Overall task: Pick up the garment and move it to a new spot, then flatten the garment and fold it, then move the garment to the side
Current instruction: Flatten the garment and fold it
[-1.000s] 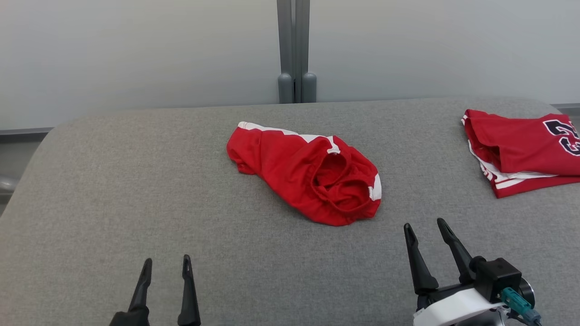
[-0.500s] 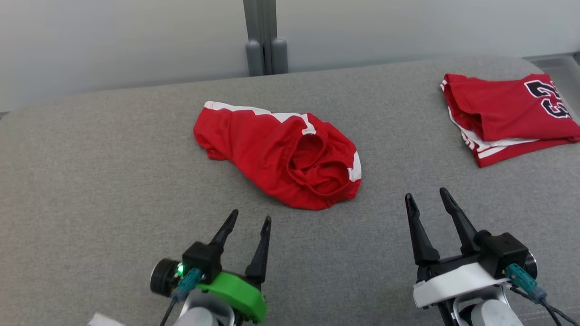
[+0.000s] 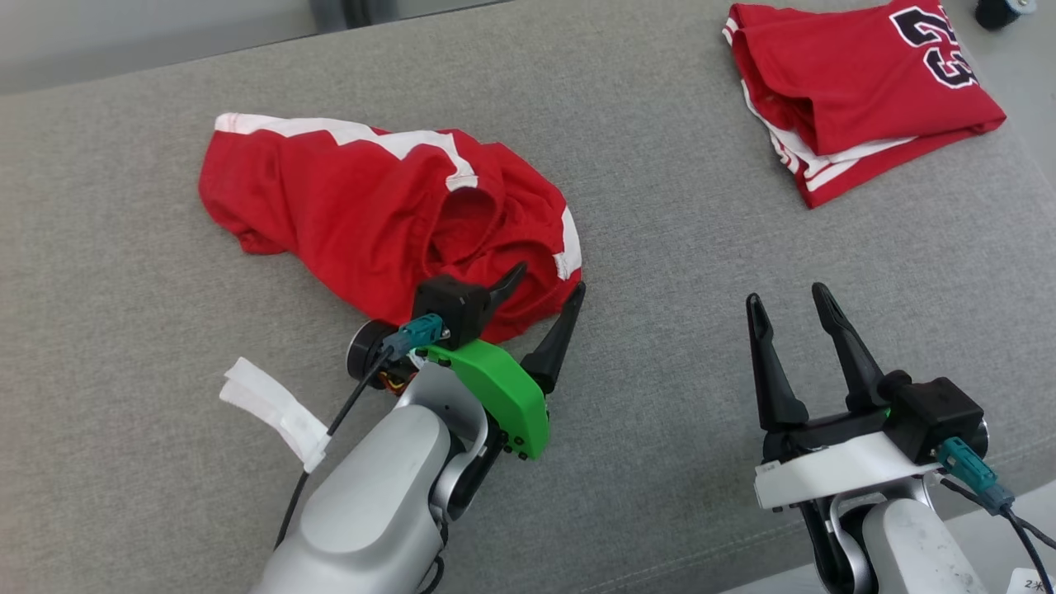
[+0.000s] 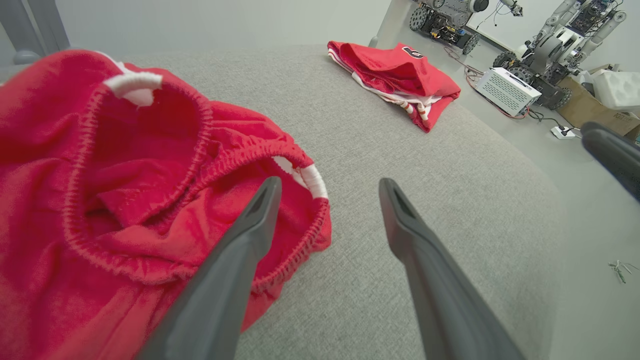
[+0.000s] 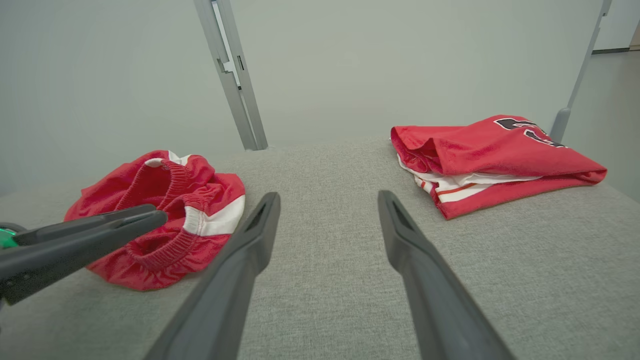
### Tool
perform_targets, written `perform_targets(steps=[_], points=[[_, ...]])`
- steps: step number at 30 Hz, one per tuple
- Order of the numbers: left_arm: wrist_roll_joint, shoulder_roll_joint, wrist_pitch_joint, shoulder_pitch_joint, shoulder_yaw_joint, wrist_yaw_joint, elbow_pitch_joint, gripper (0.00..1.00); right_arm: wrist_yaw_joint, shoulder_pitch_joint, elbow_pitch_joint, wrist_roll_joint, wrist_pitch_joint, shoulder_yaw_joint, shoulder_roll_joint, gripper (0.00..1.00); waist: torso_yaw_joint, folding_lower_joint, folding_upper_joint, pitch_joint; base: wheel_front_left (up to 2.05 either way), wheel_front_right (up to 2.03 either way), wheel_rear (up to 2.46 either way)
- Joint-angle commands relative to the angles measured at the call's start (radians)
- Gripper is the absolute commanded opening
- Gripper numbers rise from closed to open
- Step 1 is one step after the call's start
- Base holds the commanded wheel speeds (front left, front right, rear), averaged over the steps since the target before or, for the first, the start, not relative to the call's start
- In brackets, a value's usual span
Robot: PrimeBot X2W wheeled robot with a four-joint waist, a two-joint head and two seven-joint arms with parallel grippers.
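Observation:
The garment, crumpled red shorts (image 3: 371, 206) with white stripes, lies on the grey cushion (image 3: 676, 247), its elastic waistband opening toward me. My left gripper (image 3: 551, 279) is open at the near right edge of the shorts (image 4: 125, 200). In the left wrist view, that gripper (image 4: 331, 182) has one finger over the waistband and the other over bare cushion. To the right, my right gripper (image 3: 785, 295) hovers open above bare cushion, holding nothing. The right wrist view shows this gripper (image 5: 328, 196), the shorts (image 5: 200, 195) at the left, and the left fingers (image 5: 100, 230) beside them.
A folded red jersey (image 3: 858, 91) with dark numbers lies at the cushion's far right corner (image 5: 490, 150). White tape (image 3: 272, 408) hangs from my left arm's cable. Beyond the cushion's right edge, the floor holds a white box (image 4: 505, 90) and other robots.
The head camera has tilted down and closer. My left arm has reached forward and right, from the near edge up to the shorts' waistband. The right gripper stays open in about the same place.

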Motion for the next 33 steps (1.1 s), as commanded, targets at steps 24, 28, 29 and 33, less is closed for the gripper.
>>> perform_targets(steps=[24,28,29,33], points=[[-0.095,0.033,0.188,-0.249,0.001,-0.011,-0.13,0.0,-0.001,-0.021,0.004,0.054,0.0,0.003,0.001,1.0,-0.058,0.0,-0.0001,0.016,0.0,0.0,0.0],[-0.197,0.032,0.272,-0.346,0.069,-0.028,-0.251,0.0,-0.001,-0.007,0.009,0.056,0.0,0.006,0.0,1.0,-0.05,0.0,-0.0001,-0.022,0.0,0.0,0.0],[-0.219,0.033,0.285,-0.359,0.087,-0.027,-0.277,0.0,-0.001,-0.004,0.009,0.056,0.0,0.004,0.001,1.0,-0.046,0.0,-0.0001,-0.029,0.0,0.0,0.0],[-0.304,0.056,0.315,-0.34,0.166,0.001,-0.403,0.0,-0.001,0.009,0.007,0.042,0.0,-0.011,0.0,1.0,-0.012,0.0,-0.0001,-0.05,0.0,0.0,0.0]])
